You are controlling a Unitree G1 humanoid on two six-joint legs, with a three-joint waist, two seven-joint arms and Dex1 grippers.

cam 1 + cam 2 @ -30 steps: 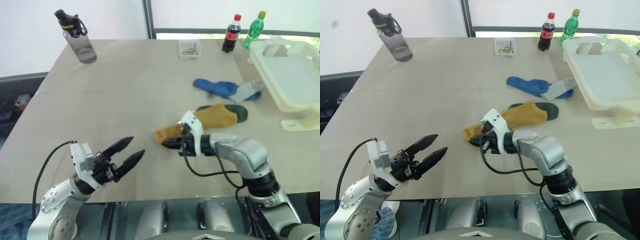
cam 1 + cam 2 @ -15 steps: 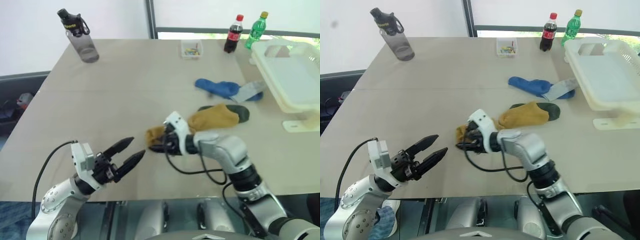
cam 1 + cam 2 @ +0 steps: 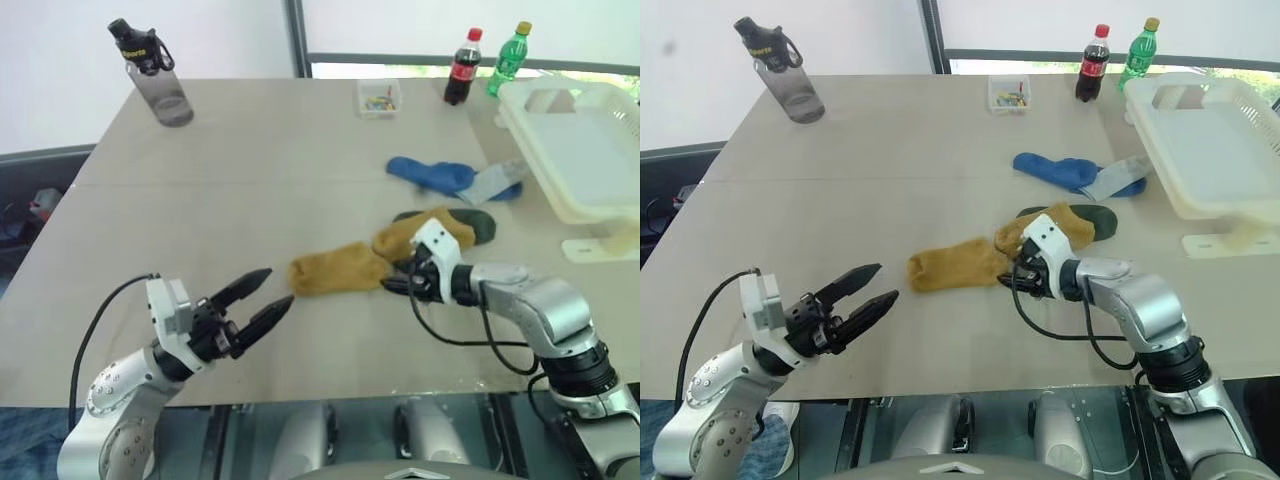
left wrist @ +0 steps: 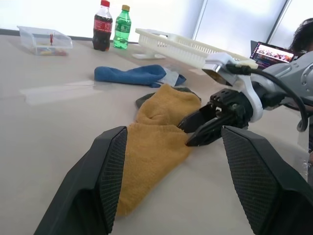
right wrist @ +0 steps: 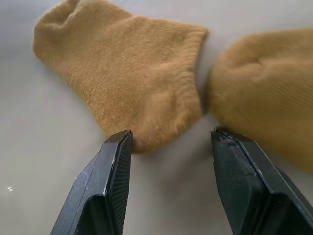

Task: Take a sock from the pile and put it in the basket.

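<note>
The sock (image 3: pixel 338 270) is laid flat on the table (image 3: pixel 250 190), long axis crosswise; the right pincer (image 3: pixel 398 287) – jaws parted, nothing grasped – is set at its near end (nearer than the left pincer (image 3: pixel 262 303), also released); the basket (image 3: pixel 590 160) is well apart.

Mustard-yellow sock (image 3: pixel 338 270), second mustard-yellow sock (image 3: pixel 425 232) over a dark green sock (image 3: pixel 478 224); bright blue sock (image 3: pixel 432 174), pale grey sock (image 3: pixel 495 180); white slotted basket (image 3: pixel 577 145); beige table (image 3: pixel 250 170); black gripper fingers (image 4: pixel 105 181)
</note>
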